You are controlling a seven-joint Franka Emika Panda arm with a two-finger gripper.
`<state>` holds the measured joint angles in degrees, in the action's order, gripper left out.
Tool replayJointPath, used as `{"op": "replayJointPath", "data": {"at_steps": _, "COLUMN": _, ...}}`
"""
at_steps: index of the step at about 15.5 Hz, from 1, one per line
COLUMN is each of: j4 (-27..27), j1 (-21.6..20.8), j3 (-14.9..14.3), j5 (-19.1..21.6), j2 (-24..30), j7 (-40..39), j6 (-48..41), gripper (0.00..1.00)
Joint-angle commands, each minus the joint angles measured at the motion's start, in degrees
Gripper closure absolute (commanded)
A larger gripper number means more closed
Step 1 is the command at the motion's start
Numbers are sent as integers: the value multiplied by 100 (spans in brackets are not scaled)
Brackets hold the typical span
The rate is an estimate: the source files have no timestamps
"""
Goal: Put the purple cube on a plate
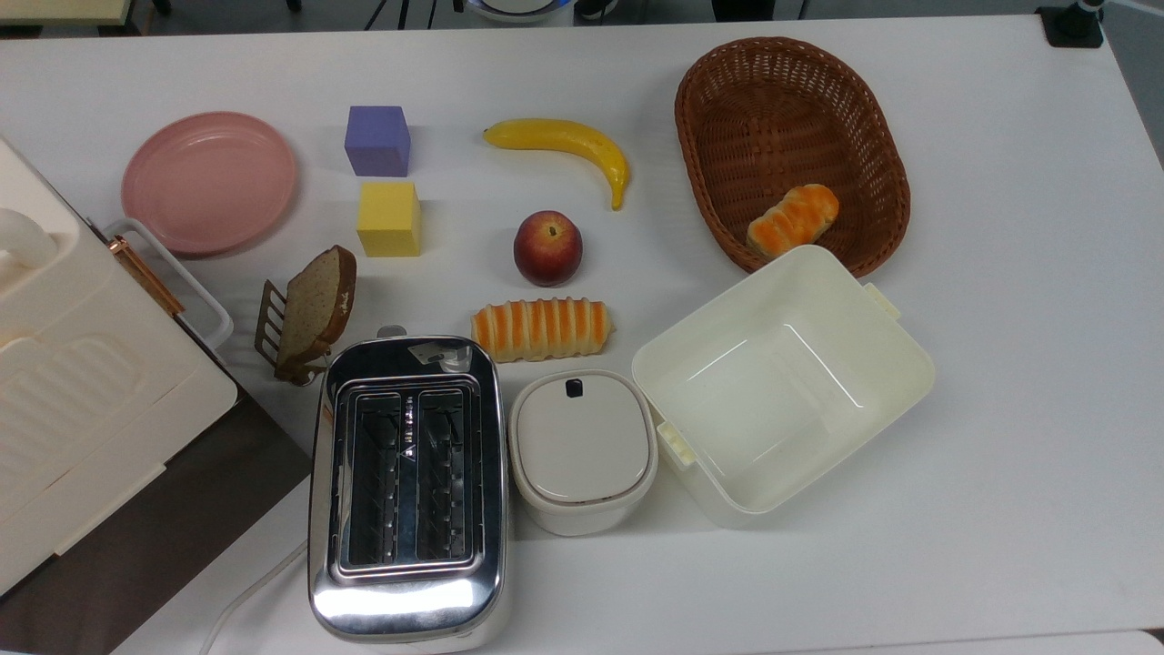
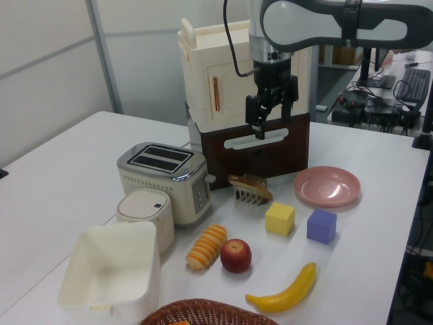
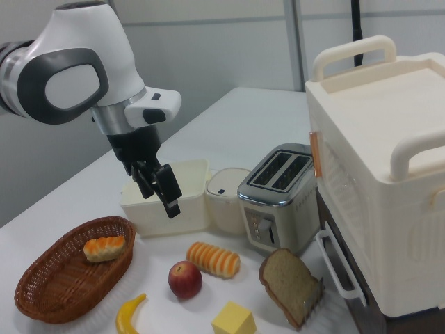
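The gripper (image 2: 268,115) hangs high, jaws seemingly parted and empty; the purple cube (image 1: 377,139) sits beside the plate (image 1: 209,182), handy for transfer.

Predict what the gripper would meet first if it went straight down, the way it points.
Probably the bare table near the apple; depth is unclear, so the yellow cube is possible.

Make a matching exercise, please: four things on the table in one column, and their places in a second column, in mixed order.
Things:
1. purple cube
2. plate
3. bread slice
4. small bread roll

Places:
A. in the wicker basket
B. leaning in a small rack
C. beside the yellow cube, on the table
D. empty, at the top view's left

Pairs: 1-C, 2-D, 3-B, 4-A
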<state>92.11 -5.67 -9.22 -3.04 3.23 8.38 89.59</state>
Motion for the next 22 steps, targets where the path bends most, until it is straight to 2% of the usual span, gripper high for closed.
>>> {"op": "replayJointPath", "data": {"at_steps": 1, "j4": -149, "j1": 31, "j3": -27, "j5": 155, "j2": 11, "j7": -247, "j6": -20, "gripper": 0}}
{"op": "replayJointPath", "data": {"at_steps": 22, "j4": -123, "j1": 93, "j3": -36, "j5": 286, "j2": 20, "j7": -284, "j6": -126, "gripper": 0}}
